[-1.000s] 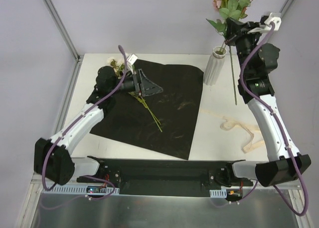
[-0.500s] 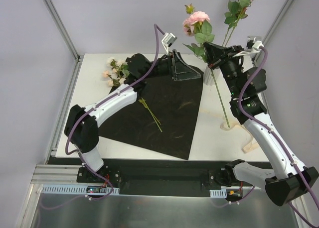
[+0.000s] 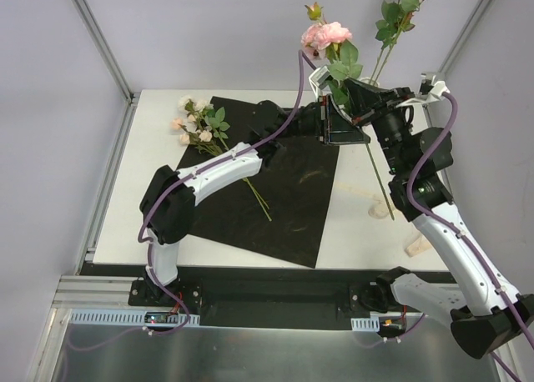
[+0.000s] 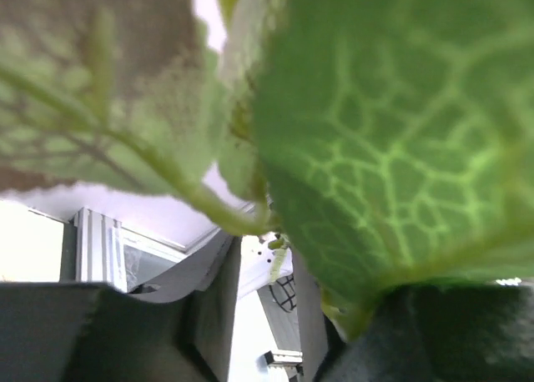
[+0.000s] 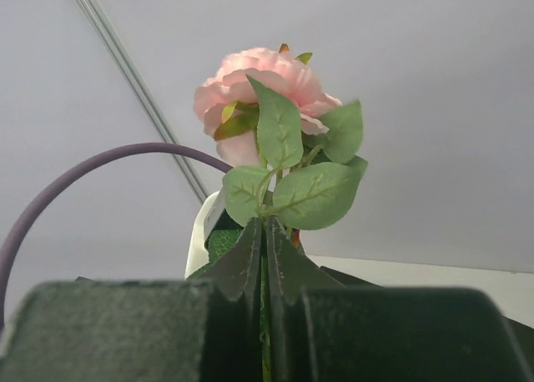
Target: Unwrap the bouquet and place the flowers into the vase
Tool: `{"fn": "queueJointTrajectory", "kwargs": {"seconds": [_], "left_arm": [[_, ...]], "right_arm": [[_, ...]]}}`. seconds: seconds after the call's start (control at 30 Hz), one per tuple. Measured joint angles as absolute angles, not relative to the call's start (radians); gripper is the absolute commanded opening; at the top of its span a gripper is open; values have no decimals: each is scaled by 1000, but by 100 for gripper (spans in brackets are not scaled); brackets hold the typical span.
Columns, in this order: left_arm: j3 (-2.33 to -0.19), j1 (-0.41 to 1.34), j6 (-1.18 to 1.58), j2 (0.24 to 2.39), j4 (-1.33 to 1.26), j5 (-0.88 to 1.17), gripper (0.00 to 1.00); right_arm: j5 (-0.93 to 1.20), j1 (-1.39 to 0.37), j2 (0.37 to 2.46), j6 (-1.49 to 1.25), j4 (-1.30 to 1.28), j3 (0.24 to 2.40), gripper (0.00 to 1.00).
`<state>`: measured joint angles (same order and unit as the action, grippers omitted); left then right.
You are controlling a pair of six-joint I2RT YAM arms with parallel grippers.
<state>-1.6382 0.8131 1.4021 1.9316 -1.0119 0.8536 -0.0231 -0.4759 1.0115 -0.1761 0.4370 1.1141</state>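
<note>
From above, the right gripper [image 3: 357,98] holds a pink rose [image 3: 327,35] over the black paper's [image 3: 284,182] far-right corner, with the left gripper [image 3: 342,119] alongside. In the left wrist view, leaves [image 4: 375,148] crowd its jaws, and whether it grips cannot be told. In the right wrist view, the fingers are clamped on the stem [image 5: 266,211], which looks light and bendy, so it is best held low.

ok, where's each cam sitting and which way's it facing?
Top external: above and behind, looking down at the table; left arm and right arm show.
Left wrist: lens crowded by green leaves; its dark fingers at bottom.
Right wrist: looks up along the shut right pincer at the pink rose.
Shared: the pink rose, top and right wrist.
</note>
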Motion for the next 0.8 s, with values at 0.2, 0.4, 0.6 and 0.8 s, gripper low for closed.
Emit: {"fn": "queueJointTrajectory", "kwargs": {"seconds": [0.2,0.4,0.6,0.8], "left_arm": [[-1637,817,1400,1932,-1036,861,0],[-1547,816,1166,1832,-780,875,0],[-1522,810,753,1662,-310,786,0],[-1499,810,506,1567,-110,729,0]], "right_arm": [[-40,-476,991,-171,422,1114,16],[-64,-476,996,-139,119,1231,67],[13,-459,1003,-65,-253,1451,82],[229,-435,1071,-28,-524,1607,80]]}}
